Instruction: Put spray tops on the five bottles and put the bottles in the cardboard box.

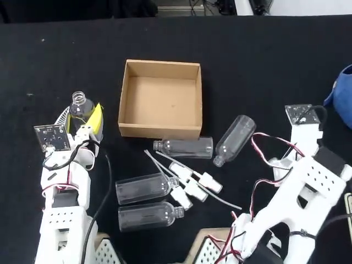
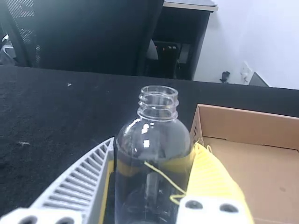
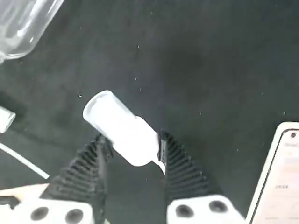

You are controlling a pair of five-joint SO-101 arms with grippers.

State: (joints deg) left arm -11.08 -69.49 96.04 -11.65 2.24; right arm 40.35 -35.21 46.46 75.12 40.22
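Note:
My left gripper (image 2: pixel 155 161) is shut on a clear bottle (image 2: pixel 154 135) that stands upright with its neck bare, just left of the cardboard box (image 2: pixel 243 126). From above, that bottle (image 1: pixel 80 104) sits in the left gripper (image 1: pixel 83 116) beside the empty box (image 1: pixel 162 69). My right gripper (image 3: pixel 131 142) is shut on a white spray top (image 3: pixel 119 123), held low over the black table. Several more clear bottles lie on their sides in front of the box: one (image 1: pixel 184 147) along its wall, one (image 1: pixel 235 139) to the right, two (image 1: pixel 144 188) (image 1: pixel 149 215) nearer me.
Loose white spray tops (image 1: pixel 193 179) with thin tubes lie among the lying bottles. A phone (image 3: pixel 280 182) rests on the table near the right gripper. A blue object (image 1: pixel 342 99) sits at the right edge. The right arm (image 1: pixel 300 187) covers the near right of the table.

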